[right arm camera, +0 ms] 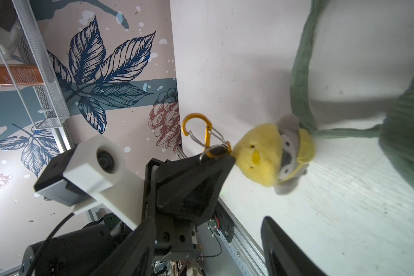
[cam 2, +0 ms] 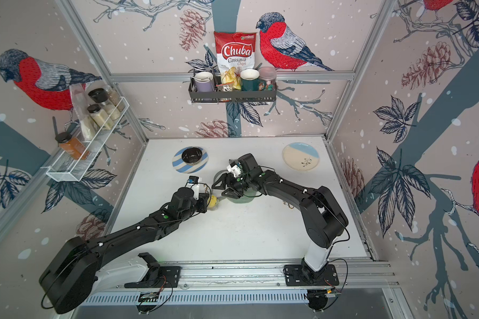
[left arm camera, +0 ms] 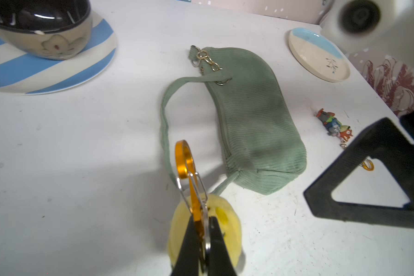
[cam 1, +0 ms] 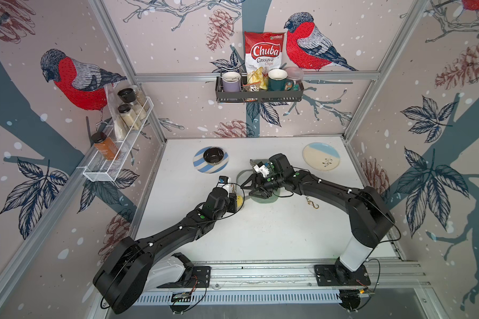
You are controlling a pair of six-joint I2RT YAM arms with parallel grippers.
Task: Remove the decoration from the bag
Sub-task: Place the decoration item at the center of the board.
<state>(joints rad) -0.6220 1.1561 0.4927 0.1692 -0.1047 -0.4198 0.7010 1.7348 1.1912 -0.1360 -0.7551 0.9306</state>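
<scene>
Far from table edges, left hand tight on carabiner beside bag

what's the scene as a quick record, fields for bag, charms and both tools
bag: flat on the table, strap looped beside it
chick charm: yellow plush, close by the strap
carabiner: orange, on the chick, nothing threaded through its loop
left tool: shut on the carabiner
right tool: open, above the bag, holding nothing
figure charm: loose on the table beside the bag
</scene>
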